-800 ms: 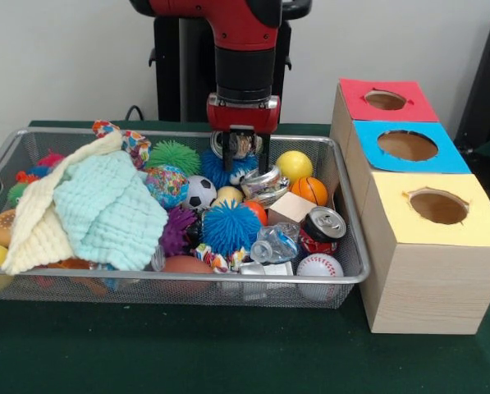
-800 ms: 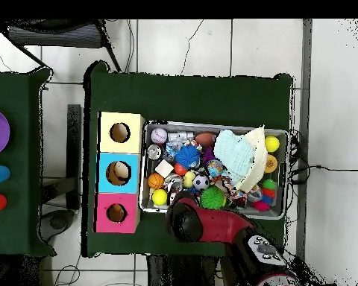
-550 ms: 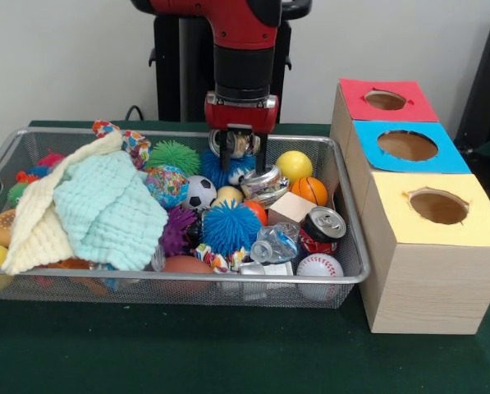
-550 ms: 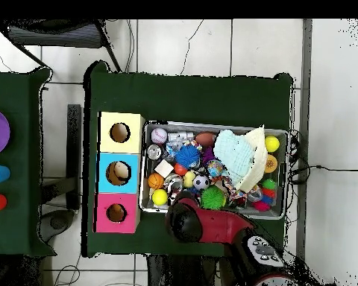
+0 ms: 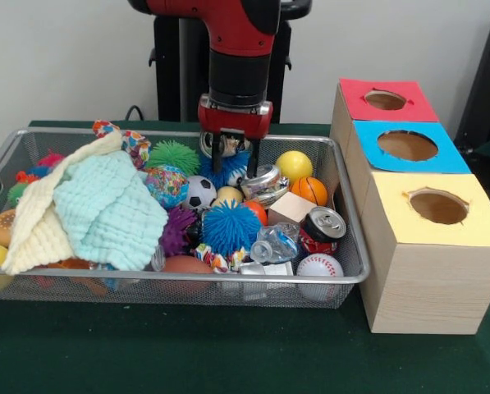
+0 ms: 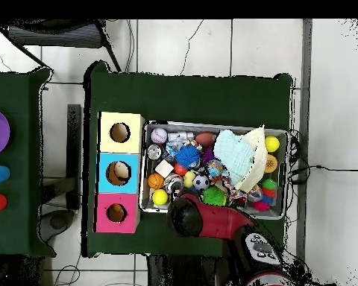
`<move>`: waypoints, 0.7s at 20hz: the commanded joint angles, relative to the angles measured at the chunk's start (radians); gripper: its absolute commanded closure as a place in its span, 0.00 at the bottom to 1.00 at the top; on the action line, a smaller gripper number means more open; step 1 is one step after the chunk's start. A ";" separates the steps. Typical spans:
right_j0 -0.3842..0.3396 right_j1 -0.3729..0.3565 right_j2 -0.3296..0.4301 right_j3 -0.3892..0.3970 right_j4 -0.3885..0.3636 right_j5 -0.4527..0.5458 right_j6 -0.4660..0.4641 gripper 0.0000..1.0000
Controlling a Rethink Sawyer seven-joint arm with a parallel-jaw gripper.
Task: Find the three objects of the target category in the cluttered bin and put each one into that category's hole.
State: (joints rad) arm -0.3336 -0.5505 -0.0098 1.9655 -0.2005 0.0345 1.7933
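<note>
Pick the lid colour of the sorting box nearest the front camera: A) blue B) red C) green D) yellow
D. In the front view the yellow-topped box is closest, with the blue-topped box behind it and the red-topped box farthest back.

Gripper (image 5: 231,156) hung at upper centre over the wire bin (image 5: 343,238), jaws wide open, small shiny patch by them of unclear identity, so unclear whether anything was held. Below it: blue spiky ball (image 5: 231,227), soccer ball (image 5: 199,192), crushed can (image 5: 261,182). Cloths (image 5: 97,209) filled bin's left. Red (image 5: 386,100), blue (image 5: 408,146), yellow (image 5: 437,208) holed boxes stood at right.
</note>
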 commanded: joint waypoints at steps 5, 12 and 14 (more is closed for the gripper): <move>-0.040 0.027 0.099 -0.144 0.140 0.136 0.154 0.00; -0.060 0.045 0.136 -0.166 0.183 0.125 0.146 0.00; -0.049 0.075 0.132 -0.194 0.194 0.112 0.143 0.00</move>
State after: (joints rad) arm -0.3677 -0.5460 0.0191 1.9289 -0.0821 0.0964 1.7933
